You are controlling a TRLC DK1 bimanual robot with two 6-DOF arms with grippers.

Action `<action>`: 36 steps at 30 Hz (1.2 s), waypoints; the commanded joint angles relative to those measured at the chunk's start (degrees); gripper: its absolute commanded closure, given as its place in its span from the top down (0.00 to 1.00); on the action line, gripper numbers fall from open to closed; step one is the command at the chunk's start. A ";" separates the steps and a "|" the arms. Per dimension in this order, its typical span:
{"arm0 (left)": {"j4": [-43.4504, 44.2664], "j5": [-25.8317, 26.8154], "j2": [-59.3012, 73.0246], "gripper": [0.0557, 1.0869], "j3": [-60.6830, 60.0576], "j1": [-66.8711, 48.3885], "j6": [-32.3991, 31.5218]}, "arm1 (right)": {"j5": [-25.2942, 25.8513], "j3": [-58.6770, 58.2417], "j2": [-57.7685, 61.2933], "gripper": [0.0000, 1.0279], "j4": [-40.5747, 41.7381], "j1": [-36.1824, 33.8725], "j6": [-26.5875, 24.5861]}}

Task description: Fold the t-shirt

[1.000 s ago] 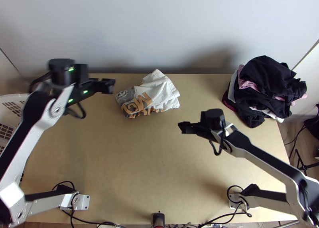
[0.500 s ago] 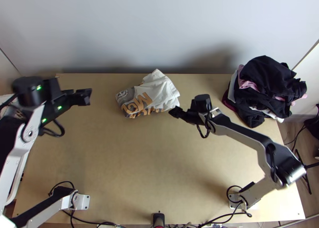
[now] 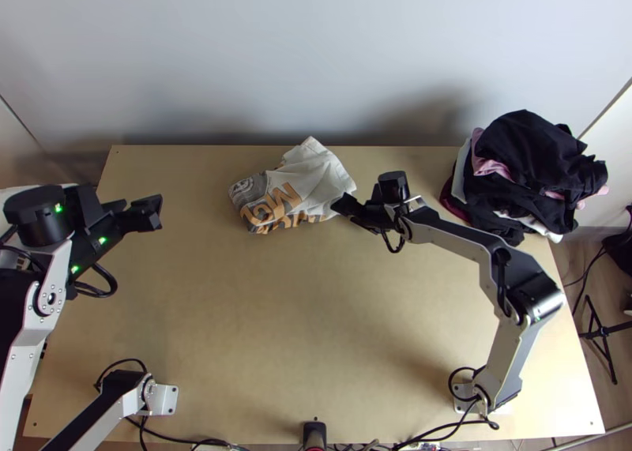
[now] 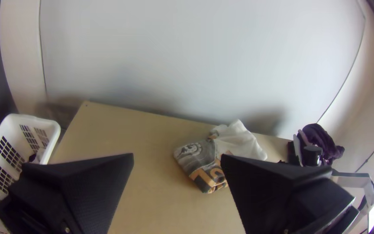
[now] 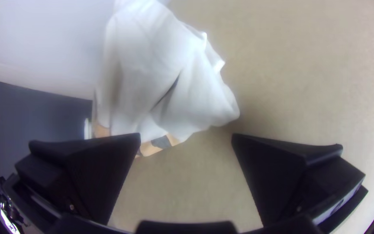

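My left gripper (image 3: 152,212) is over the table's left part, well apart from the shirt; in the left wrist view the left gripper (image 4: 177,161) stands open, nothing between its fingers. A white t-shirt (image 3: 320,174) with grey and orange print lies bunched near the table's back edge. At its right side is my right gripper (image 3: 341,206). In the right wrist view the right gripper (image 5: 186,141) is open, with the white cloth (image 5: 165,82) just beyond its fingers.
A heap of black, pink and white clothes (image 3: 537,167) lies at the back right of the table (image 3: 276,325). A white laundry basket (image 4: 11,147) stands beyond the table's left side. A wall (image 3: 316,56) rises behind the table.
My left gripper has moved left and a little toward the near edge, away from the shirt. The right gripper has come down and left to the shirt's right side. The shirt has kept its place.
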 commanded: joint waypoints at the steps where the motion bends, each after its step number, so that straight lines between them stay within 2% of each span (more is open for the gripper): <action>1: 0.69 -0.03 -3.27 0.95 -3.10 2.00 0.04 | -0.14 3.61 4.58 0.95 0.29 0.00 0.05; 12: 1.22 -0.03 -4.76 0.95 -4.16 3.14 0.92 | -0.14 12.04 7.92 0.95 0.46 0.44 2.60; 21: 3.42 -0.03 -4.76 0.95 -5.83 3.23 1.45 | -0.06 18.55 12.58 0.95 -0.33 2.02 2.69; 24: 3.77 -0.03 -4.76 0.95 -6.53 3.58 1.71 | 0.38 22.77 14.51 0.95 -3.76 2.81 0.67; 26: 3.77 -0.03 -4.76 0.95 -6.88 4.02 2.07 | 0.38 27.34 16.62 0.93 -9.91 2.99 -1.36; 27: 3.77 -0.03 -4.85 0.95 -7.06 4.20 2.15 | 0.38 30.06 18.03 0.89 -13.69 2.99 -2.67; 29: 3.51 -0.03 -4.94 0.95 -7.50 4.28 2.24 | 1.61 32.96 19.78 0.74 -18.17 3.07 -5.31; 33: 3.51 -0.03 -5.47 0.95 -8.73 4.28 2.59 | 1.70 32.61 18.73 0.32 -18.35 3.07 -7.07; 34: 3.59 -0.03 -5.47 0.95 -8.99 4.28 2.59 | 1.70 32.17 18.11 0.20 -18.43 3.25 -8.21; 35: 3.77 -0.03 -5.47 0.95 -9.17 4.46 2.77 | 1.70 31.47 17.15 0.04 -18.43 3.51 -9.53; 36: 4.03 0.05 -5.47 0.95 -9.25 4.81 3.03 | 2.05 30.41 16.09 0.03 -18.43 3.69 -10.06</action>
